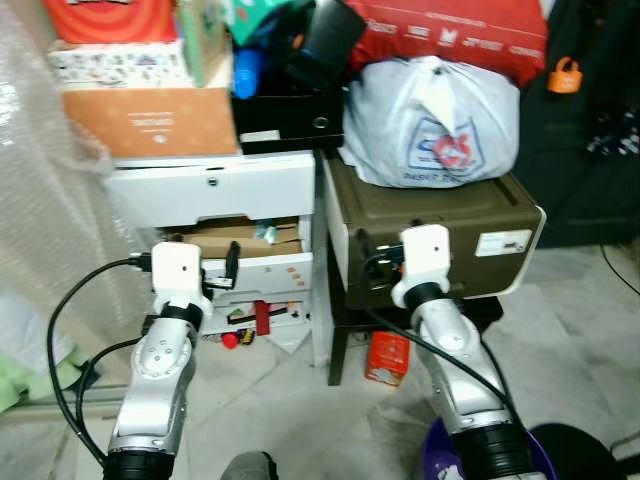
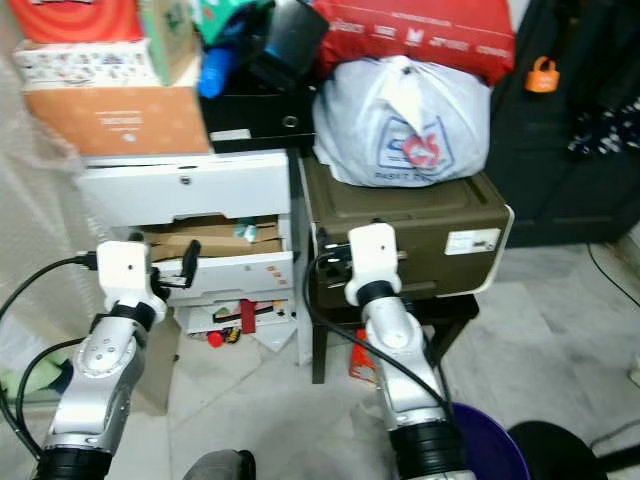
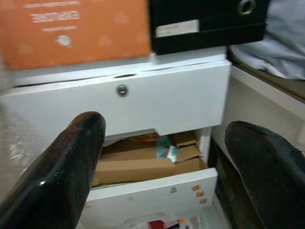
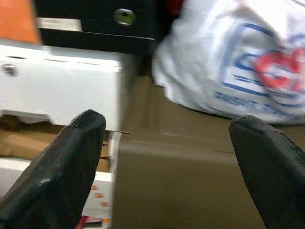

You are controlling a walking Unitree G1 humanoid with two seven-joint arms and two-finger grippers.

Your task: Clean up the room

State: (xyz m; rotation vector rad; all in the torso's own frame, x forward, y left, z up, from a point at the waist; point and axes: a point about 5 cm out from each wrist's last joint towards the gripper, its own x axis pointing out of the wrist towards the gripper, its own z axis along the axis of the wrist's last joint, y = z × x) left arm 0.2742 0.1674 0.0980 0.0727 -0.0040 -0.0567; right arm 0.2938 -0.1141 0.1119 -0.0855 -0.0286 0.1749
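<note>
Two grippers are raised in front of a crowded storage corner, and both have their fingers spread wide with nothing held. The left gripper (image 3: 162, 167) faces a white drawer unit (image 1: 215, 190); straight ahead of its fingers (image 3: 62, 176) an open drawer (image 3: 152, 195) holds flattened cardboard (image 3: 138, 162), and the shut drawer above carries a small round lock (image 3: 122, 89). On top of that unit, above the gripper, sit an orange box (image 1: 150, 120) and a black box (image 1: 290, 115). Below the gripper, small red items (image 1: 262, 318) lie in and around the lowest drawer, though the blur leaves what they are unclear. The right gripper (image 4: 167, 167) points at a dark olive container (image 1: 430, 225) just beside the drawer unit, with a white plastic bag (image 1: 432, 122) bearing a red and blue logo resting on its lid, above and ahead of the fingers. A red bag (image 1: 450, 35) lies on top of the white one. Under the container's stand, below the right gripper, stands a red box (image 1: 386, 358) on the tiled floor (image 1: 570, 330).
</note>
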